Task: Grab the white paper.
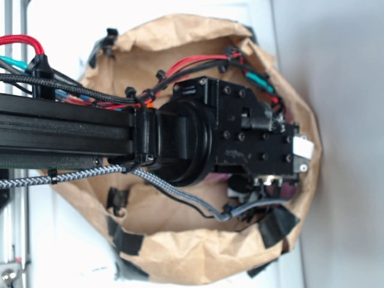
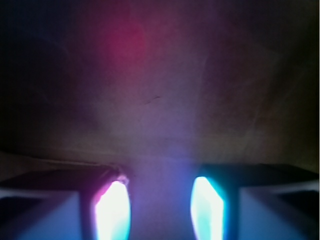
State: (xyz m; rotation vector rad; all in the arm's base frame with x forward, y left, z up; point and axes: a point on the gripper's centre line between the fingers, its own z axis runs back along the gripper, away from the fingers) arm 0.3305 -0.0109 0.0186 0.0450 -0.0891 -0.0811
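Nearest the wrist camera, two glowing fingertip pads (image 2: 112,212) stand apart with nothing between them, so the jaws are released. Beyond lies dim, creased brown paper. From outside, the black robot arm (image 1: 198,141) fills the crumpled brown paper bag (image 1: 180,246) on the white counter (image 1: 66,258). The white paper is probably hidden beneath; search slowly before closing.

The table (image 1: 54,234) is white and smooth. A big brown paper bag (image 1: 174,240) sits right on it, open at the top, with black tape (image 1: 279,227) on its rim. The bag fills most of the table and comes near the right edge.
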